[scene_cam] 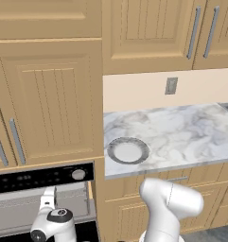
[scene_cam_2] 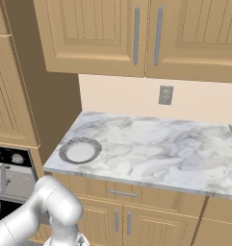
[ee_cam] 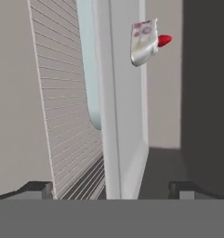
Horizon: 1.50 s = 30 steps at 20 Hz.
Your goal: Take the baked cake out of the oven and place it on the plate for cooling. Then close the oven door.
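The oven (scene_cam: 39, 178) sits at the lower left with its cavity standing open; the oven door is folded down, partly in view. My hand (scene_cam: 48, 198) reaches into that cavity. In the hand view, which is rolled on its side, the baked cake (ee_cam: 143, 42), a small pale wedge with a red topping, rests on a pale tray (ee_cam: 127, 116) over the wire rack (ee_cam: 67, 116). My gripper (ee_cam: 109, 190) is open, nothing is between its fingertips (ee_cam: 36, 188), and the cake lies well ahead of them. The plate (scene_cam: 128, 150) (scene_cam_2: 80, 150) lies empty on the marble counter, right of the oven.
The marble counter (scene_cam: 181, 132) (scene_cam_2: 156, 144) stretches right of the plate, with a wall outlet (scene_cam: 171, 85) above it. Beige cabinets surround the oven and hang overhead. The cavity's dark wall (ee_cam: 206, 93) is close beside the tray.
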Motion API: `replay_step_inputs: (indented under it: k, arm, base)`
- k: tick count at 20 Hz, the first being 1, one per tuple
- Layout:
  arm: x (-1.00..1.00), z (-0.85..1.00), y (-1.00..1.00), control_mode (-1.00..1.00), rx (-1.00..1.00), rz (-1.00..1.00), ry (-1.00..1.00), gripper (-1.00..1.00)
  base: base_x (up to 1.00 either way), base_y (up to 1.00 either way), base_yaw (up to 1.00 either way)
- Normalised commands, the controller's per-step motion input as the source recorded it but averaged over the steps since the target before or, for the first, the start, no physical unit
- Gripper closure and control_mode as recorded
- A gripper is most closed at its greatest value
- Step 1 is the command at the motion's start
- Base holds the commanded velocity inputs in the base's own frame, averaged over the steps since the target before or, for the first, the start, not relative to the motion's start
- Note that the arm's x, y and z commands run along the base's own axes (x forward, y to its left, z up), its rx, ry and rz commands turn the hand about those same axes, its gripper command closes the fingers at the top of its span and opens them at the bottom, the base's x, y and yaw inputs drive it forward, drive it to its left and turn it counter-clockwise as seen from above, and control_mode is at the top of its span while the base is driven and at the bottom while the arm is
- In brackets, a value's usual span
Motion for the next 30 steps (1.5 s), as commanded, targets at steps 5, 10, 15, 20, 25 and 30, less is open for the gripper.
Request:
replay_step_inputs:
  k: [5,10,15,20,25,30]
  arm:
    - [0.19,0.0,0.02,-1.0,0.0,0.0,0.0,-1.0]
    - [0.2,-0.01,0.03,-1.0,0.0,0.0,0.0,-1.0]
    - [0.19,-0.06,0.01,-1.0,0.0,0.0,0.0,-1.0]
    - [0.16,-0.13,0.06,-1.0,0.0,0.01,0.0,-1.0]
    - [0.13,-0.2,0.05,-1.0,-0.01,0.01,0.0,-1.0]
    - [0.1,-0.27,0.06,-1.0,-0.05,0.02,0.02,-1.0]
  base:
    - [0.0,0.0,0.0]
    - [0.0,0.0,0.0]
    - [0.0,0.0,0.0]
    - [0.0,0.0,0.0]
    - [0.0,0.0,0.0]
    - [0.0,0.0,0.0]
